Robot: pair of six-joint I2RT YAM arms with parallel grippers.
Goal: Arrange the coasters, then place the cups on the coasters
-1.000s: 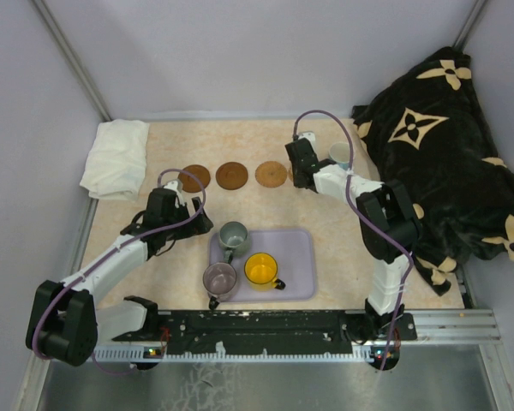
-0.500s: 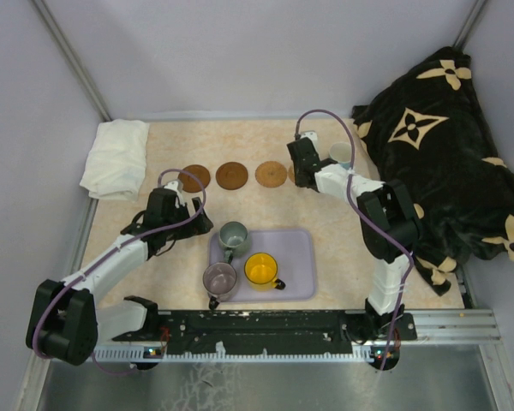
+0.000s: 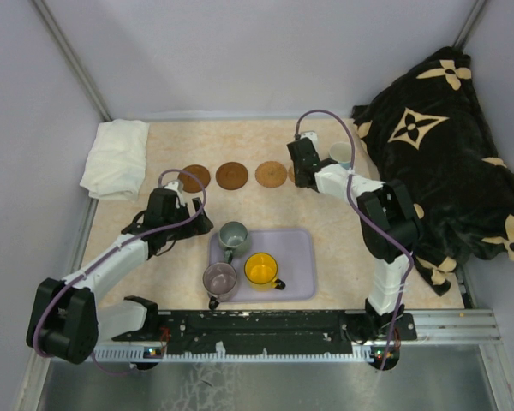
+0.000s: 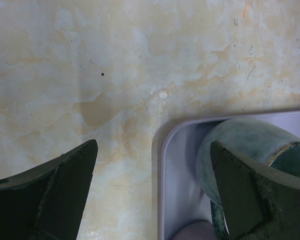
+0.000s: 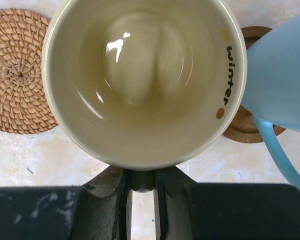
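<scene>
Right gripper (image 5: 141,182) is pinched tight on the cream cup (image 5: 145,75) by its handle. The cup is upright, beyond the far edge of the lavender tray (image 3: 298,248) and off to its right, in the coaster row. The cup hides whatever is under it, so I can't tell if it's lined up on a coaster.

Light-blue cup (image 5: 282,70) sits on a wooden coaster (image 5: 238,129) just beside it, rims nearly touching. Risk: a handle-only grip lets the cream cup swing, and any drift right clips the blue one and shoves it off its disc. Woven coaster (image 5: 17,75) on the other side is bare.

Left gripper (image 4: 154,147) is spread wide and holding nothing, just outside the tray's far-left corner, with both fingers left of the grey-green cup (image 4: 250,150). Risk: coming down and right from here, a finger hits the tray rim or knocks that cup into the mauve cup (image 3: 220,278). Orange-yellow cup (image 3: 261,270) is also in the tray.
</scene>
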